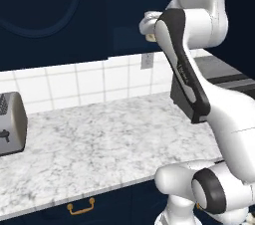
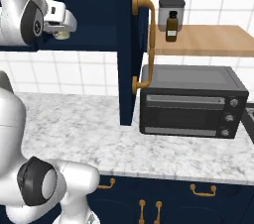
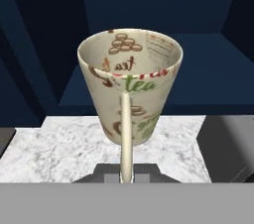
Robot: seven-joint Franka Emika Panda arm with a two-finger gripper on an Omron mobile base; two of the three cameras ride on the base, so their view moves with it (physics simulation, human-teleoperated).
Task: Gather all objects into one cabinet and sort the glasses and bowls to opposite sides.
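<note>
One cream mug (image 3: 130, 89), one handle, one gripper (image 2: 62, 25) gripping.

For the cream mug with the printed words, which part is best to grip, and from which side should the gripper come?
The handle. On the mug, the thin handle runs straight down the side that faces the hand camera, so two fingers can close across it from that near side. The cup's body flares wide toward the rim and would likely slip. The gripper seems to carry it this way, though its fingers are hidden.
</note>
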